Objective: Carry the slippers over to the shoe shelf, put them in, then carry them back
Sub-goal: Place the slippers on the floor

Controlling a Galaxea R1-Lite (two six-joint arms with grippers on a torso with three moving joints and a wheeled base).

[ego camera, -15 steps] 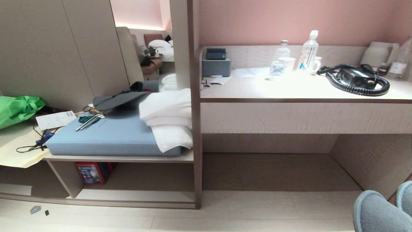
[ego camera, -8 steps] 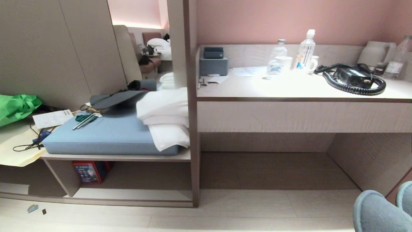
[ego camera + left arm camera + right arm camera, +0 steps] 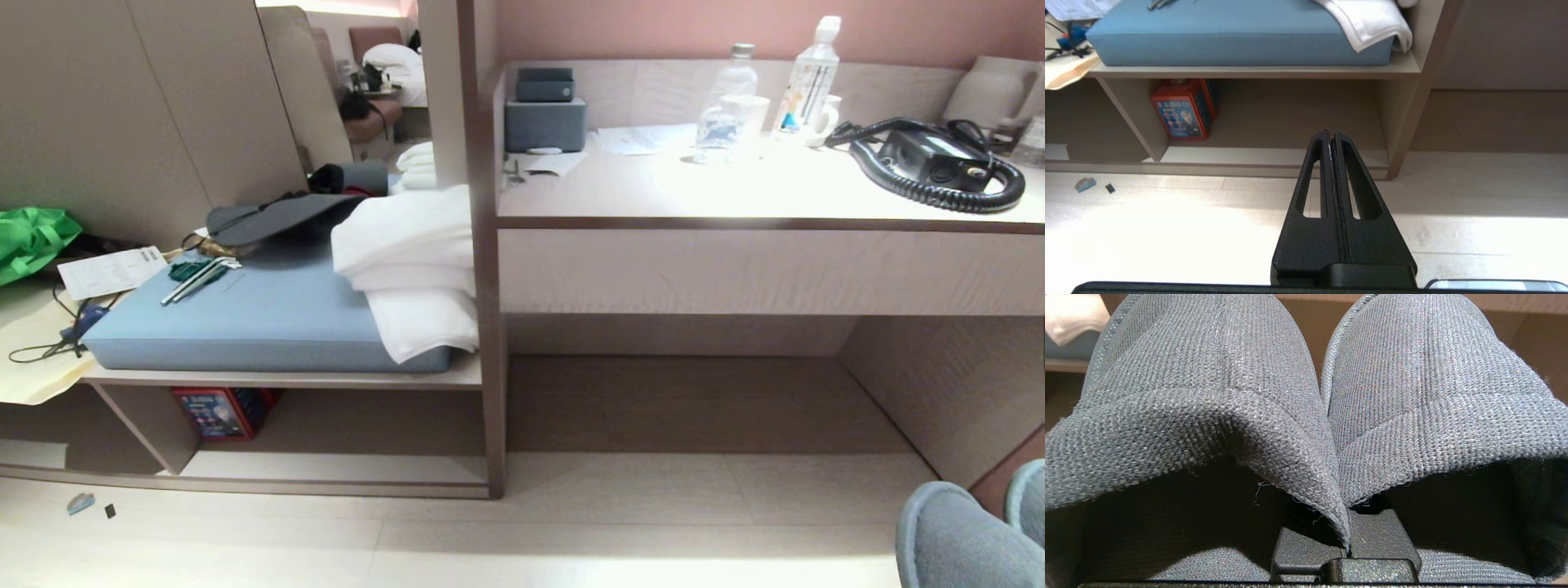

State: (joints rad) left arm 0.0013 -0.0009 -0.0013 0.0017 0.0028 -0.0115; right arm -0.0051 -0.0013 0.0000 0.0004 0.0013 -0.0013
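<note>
**Head camera dips, slippers still held low at right**

Since a second ago the whole head view has slid: the desk (image 3: 735,196) and its bottles now sit higher in the picture and more floor (image 3: 571,531) shows along the bottom. That is the camera tilting; nothing on the furniture has shifted against its neighbours.

Both slippers (image 3: 967,535) show at the lower right corner of the head view, toes rounded and pointing toward the furniture, in the same corner as before. From the right wrist they fill the picture side by side, inner edges pressed together. The right gripper (image 3: 1348,543) is clamped on those two inner edges where they meet; its fingers are mostly hidden under the fabric.

The left gripper (image 3: 1332,139) hangs over the floor with its jaws pressed together and empty, pointing toward the shelf (image 3: 1274,157).

That shelf is the low cubby at lower left in the head view, under a board carrying a blue cushion (image 3: 261,318) and folded white towels (image 3: 408,261). A red box (image 3: 222,411) stands at its left end, against a slanted divider. The slippers are well apart from the shelf, off to its right and in front of the open space under the desk.

On the desk lie a coiled black cord (image 3: 939,175), two bottles (image 3: 727,98) and a grey box (image 3: 544,122). A green bag (image 3: 33,241) sits at far left.
</note>
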